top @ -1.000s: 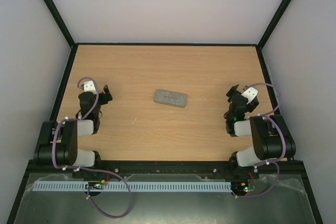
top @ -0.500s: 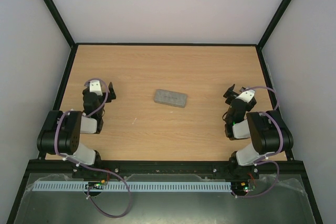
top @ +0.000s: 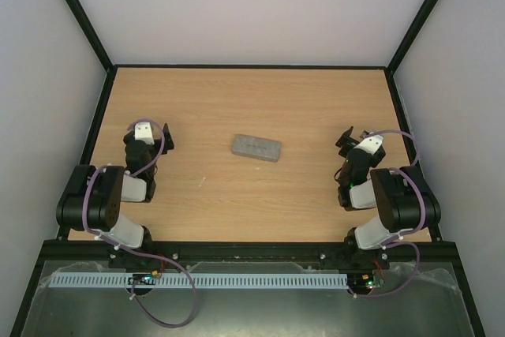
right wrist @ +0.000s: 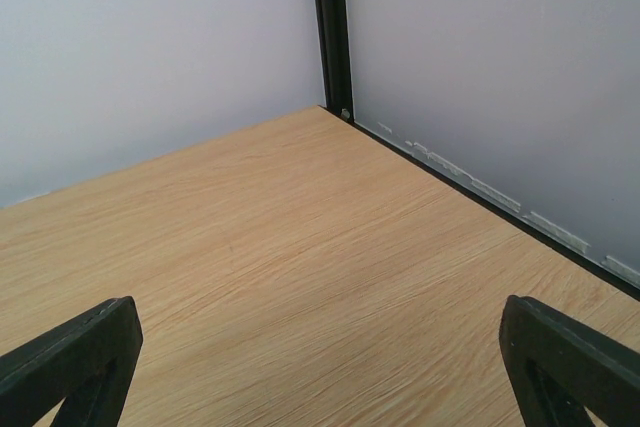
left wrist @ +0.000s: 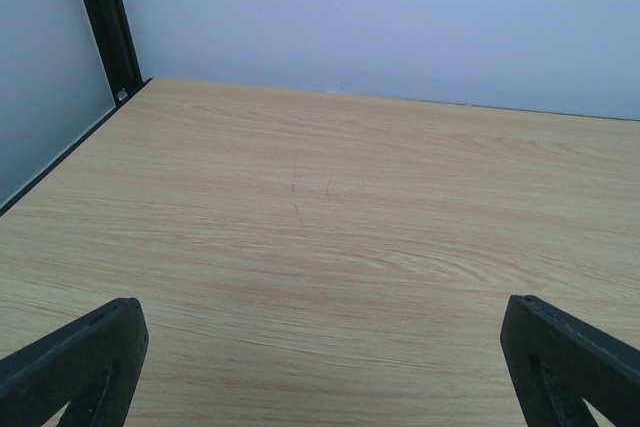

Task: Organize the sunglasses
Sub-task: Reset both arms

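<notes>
While left hand (top: 163,136) and right hand (top: 348,139) gape empty, a grey rectangular case (top: 256,147) lies shut.

Overhead looks down; both wrist views skim the table (top: 237,100).

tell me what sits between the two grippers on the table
The grey case lies alone between the left gripper and the right gripper, touching neither; the top view shows it.
</notes>
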Controlling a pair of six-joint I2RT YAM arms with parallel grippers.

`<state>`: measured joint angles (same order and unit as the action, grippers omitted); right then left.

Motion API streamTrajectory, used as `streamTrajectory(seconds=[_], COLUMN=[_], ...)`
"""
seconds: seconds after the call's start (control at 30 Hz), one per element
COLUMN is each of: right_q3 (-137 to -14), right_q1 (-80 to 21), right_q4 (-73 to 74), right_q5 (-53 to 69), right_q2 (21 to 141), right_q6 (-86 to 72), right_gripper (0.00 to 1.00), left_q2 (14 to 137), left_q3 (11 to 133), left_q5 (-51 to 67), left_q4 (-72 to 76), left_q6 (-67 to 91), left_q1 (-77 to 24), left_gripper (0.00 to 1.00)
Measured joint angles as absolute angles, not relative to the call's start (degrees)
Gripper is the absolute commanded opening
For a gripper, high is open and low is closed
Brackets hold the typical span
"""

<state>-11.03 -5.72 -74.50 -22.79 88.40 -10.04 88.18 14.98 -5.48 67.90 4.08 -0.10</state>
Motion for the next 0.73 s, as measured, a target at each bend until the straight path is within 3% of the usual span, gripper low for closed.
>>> streamTrajectory(seconds=[0.73], right_q3=[-11.0], right_q1=[-5.7], right_q4=[-74.5], right_q5=[-22.8], right_q2=[88.4], right_q6=[-10.0], right_gripper=[0.99], left_q2=[88.2], left_q3=[14.9], left_q5=[-6.0], left_q4=[68.7], left_q6=[4.0], left_q1=[-0.1], left_gripper=[0.99])
